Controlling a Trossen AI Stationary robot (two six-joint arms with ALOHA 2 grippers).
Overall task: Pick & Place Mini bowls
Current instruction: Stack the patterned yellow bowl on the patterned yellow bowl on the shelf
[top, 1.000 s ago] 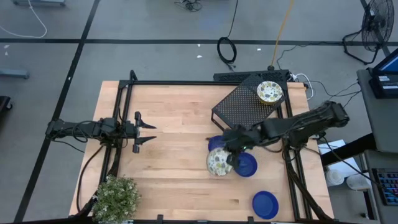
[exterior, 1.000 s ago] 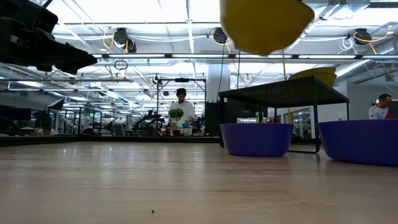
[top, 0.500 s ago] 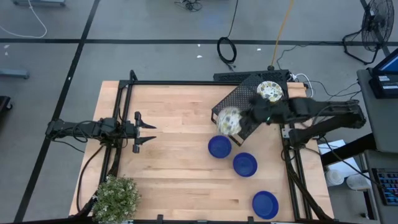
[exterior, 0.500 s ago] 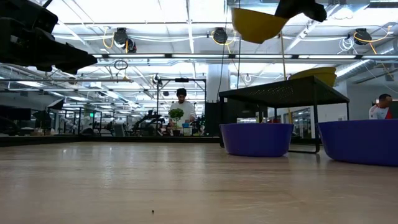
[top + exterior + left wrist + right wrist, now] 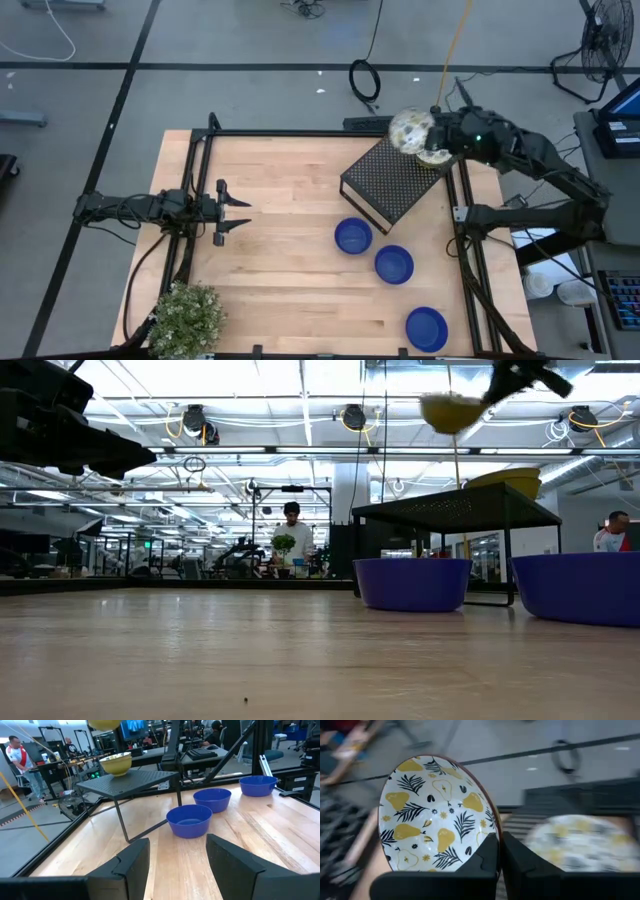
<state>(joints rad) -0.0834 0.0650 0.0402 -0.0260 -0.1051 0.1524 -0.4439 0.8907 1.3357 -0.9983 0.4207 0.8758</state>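
The right gripper (image 5: 432, 133) is hanging above the far corner of the black perforated box (image 5: 392, 178), in the upper right of the high view, with its fingers (image 5: 485, 865) clamped on the rim of a pear-patterned bowl (image 5: 437, 822). That bowl is being held in the air, tilted, its white inside with yellow pears and dark leaves facing the wrist camera. In the high view it is showing as a pale disc (image 5: 410, 130) just left of the gripper; in the low view it is appearing near the top edge, well above the box top.

A second patterned bowl (image 5: 437, 155) is sitting on the box's top, right under the gripper, partly covered by the arm.

Three cobalt blue bowls are standing on the wooden table (image 5: 270, 240) in a diagonal row running toward the lower right: the first blue bowl (image 5: 353, 236) just beside the box's near edge, the middle blue bowl (image 5: 394, 264), and the last blue bowl (image 5: 427, 327) near the table's front edge.

The left gripper (image 5: 238, 212) is waiting at the left-centre of the table, its fingers spread apart and holding nothing. A potted plant (image 5: 186, 318) is sitting at the lower left corner.
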